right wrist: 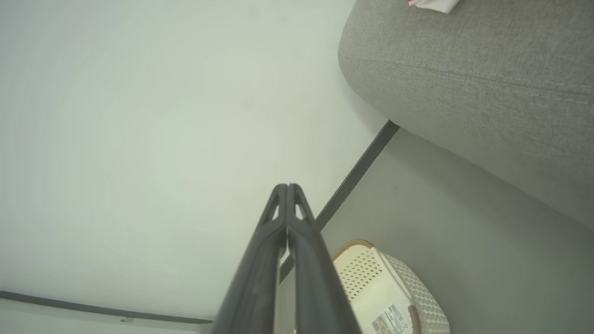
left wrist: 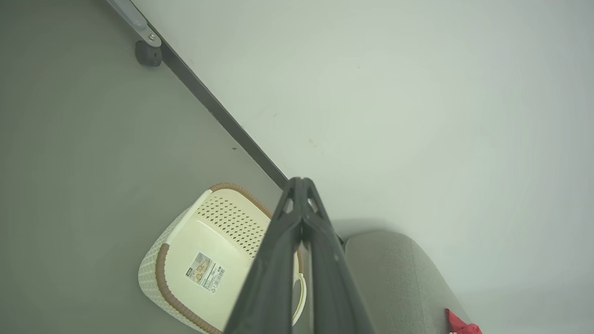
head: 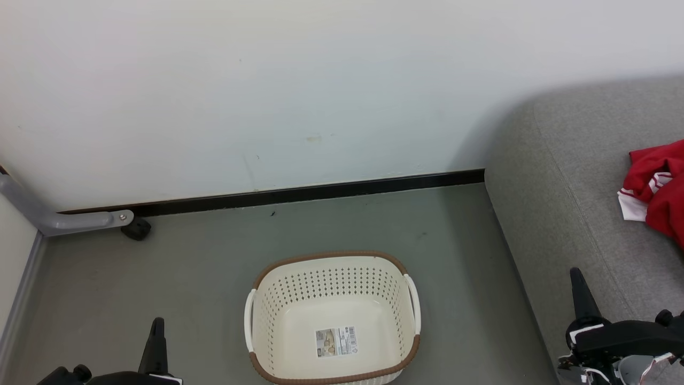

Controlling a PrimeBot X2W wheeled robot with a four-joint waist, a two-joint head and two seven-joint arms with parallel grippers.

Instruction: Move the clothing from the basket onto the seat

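Observation:
The cream basket [head: 332,315] with a brown rim stands on the floor in front of me, holding nothing but the label sticker on its bottom. Red clothing [head: 660,187] with white striped trim lies on the grey seat [head: 577,214] at the right. My left gripper [head: 157,322] is at the lower left, shut and holding nothing, left of the basket. At the lower right my right gripper [head: 576,272] is also shut and holds nothing, over the seat's front edge. In the wrist views the shut left gripper [left wrist: 301,182] and shut right gripper [right wrist: 287,188] point toward the wall, with the basket [left wrist: 204,260] [right wrist: 385,287] below.
A white wall [head: 267,96] with a dark skirting strip [head: 299,193] runs behind the basket. A grey metal leg with a black caster [head: 136,229] stands at the left by the wall. Grey floor [head: 187,278] surrounds the basket.

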